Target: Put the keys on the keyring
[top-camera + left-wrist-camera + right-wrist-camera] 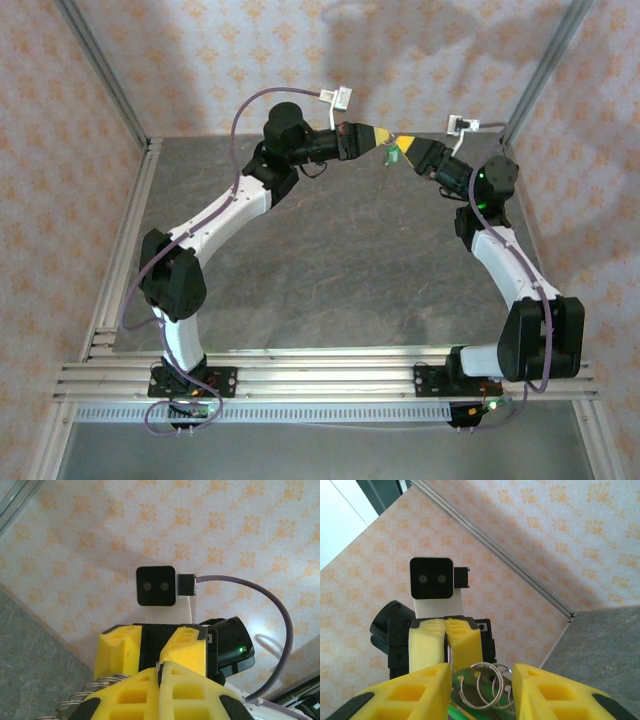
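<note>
High above the back of the table, my two grippers meet tip to tip. My left gripper (pixel 162 669) (pixel 379 134) is shut on a thin silvery wire of the keyring (pixel 485 687). The keyring is a bundle of wire coils, also seen at the lower left of the left wrist view (pixel 92 690). My right gripper (pixel 480 675) (pixel 403 147) faces the left one with its fingers apart. The coils and the green-headed key (pixel 470 680) (pixel 391 153) lie in the gap between them. The key's blade is hidden.
The grey table (pixel 330 250) lies far below both grippers. Patterned walls and metal frame posts (pixel 105 80) close in the back and sides. The right arm's purple cable (pixel 280 630) loops beside the grippers.
</note>
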You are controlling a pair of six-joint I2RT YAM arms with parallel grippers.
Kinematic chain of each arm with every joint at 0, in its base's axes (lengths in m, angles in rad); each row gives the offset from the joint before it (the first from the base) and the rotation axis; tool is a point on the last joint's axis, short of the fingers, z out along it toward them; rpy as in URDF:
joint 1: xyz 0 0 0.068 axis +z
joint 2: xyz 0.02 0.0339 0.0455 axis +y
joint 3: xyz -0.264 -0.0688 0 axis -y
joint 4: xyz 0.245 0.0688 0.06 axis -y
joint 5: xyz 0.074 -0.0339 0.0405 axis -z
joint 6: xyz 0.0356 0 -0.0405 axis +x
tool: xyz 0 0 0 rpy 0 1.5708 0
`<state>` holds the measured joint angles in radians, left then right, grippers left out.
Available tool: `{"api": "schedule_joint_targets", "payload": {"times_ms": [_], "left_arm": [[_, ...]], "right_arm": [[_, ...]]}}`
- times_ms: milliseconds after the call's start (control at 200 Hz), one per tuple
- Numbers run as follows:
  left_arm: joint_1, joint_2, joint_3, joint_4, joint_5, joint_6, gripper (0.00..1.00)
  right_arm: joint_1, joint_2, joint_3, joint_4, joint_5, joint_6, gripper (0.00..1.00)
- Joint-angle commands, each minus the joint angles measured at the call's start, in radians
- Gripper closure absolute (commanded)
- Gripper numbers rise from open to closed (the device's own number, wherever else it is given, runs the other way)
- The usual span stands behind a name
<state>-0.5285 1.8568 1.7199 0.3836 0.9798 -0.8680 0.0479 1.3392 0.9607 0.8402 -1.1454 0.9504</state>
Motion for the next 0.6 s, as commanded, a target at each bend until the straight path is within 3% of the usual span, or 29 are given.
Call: {"api": "schedule_joint_targets", "payload": {"times_ms": [0, 255, 500, 596], "left_arm": [[0.002, 0.010, 0.036, 0.079, 0.003, -0.021, 1.00], [0.001, 0.012, 0.035, 0.087, -0.001, -0.030, 1.00], [0.003, 0.006, 0.030, 0.088, -0.009, -0.028, 1.00], [0.005, 0.004, 0.027, 0.089, -0.012, -0.028, 1.00]], "right_arm": [[0.009, -0.044, -0.015, 0.074, -0.033, -0.002, 0.65], [0.042, -0.060, -0.011, -0.026, -0.036, -0.085, 0.67], [0.047, -0.078, -0.022, -0.072, -0.019, -0.120, 0.74], [0.047, -0.087, -0.029, -0.089, -0.013, -0.131, 0.81]]}}
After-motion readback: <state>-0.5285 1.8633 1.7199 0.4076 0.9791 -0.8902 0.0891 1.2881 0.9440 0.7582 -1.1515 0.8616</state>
